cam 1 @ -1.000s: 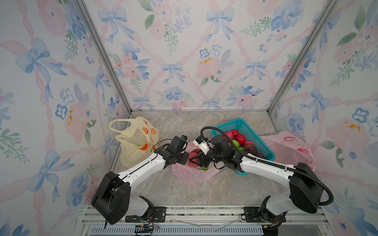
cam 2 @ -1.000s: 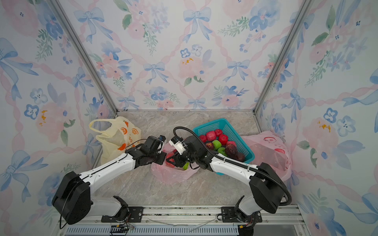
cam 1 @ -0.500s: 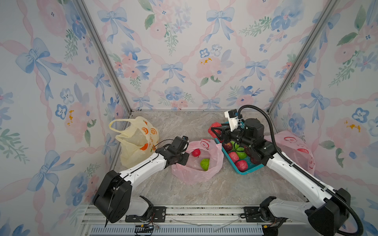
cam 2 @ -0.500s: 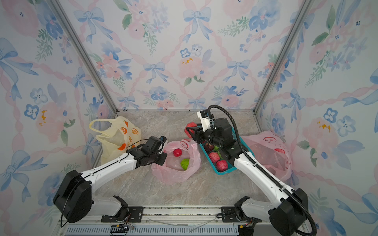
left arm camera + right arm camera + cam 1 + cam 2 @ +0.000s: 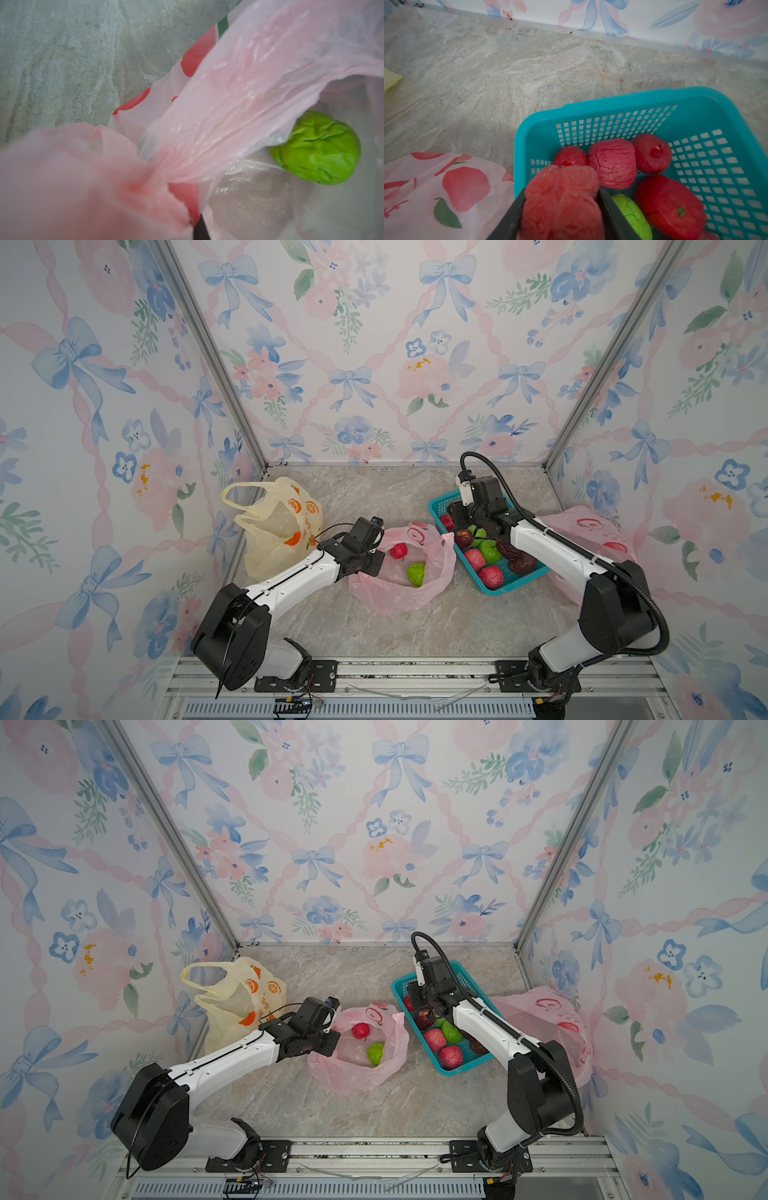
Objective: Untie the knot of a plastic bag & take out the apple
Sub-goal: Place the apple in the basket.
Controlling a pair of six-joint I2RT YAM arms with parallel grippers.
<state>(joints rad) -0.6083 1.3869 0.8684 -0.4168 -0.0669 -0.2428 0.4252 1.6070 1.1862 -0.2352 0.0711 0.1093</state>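
The right end effector (image 5: 560, 216), jaws part-spread, clamps a red apple (image 5: 560, 182) over the far end of the teal basket (image 5: 612, 101). Letting go likely means a short drop straight down onto the fruit there. The left end effector (image 5: 375, 562), pressed together, pinches the rim of the untied pink bag (image 5: 399, 597) on the desk (image 5: 374, 639). A bagged red apple (image 5: 398, 551) and a green apple (image 5: 415, 573) lie inside, nearer the left arm.

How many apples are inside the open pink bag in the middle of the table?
2: a red apple lies toward the back of the open pink bag, and a green apple nearer the front. Folds of plastic could hide another.
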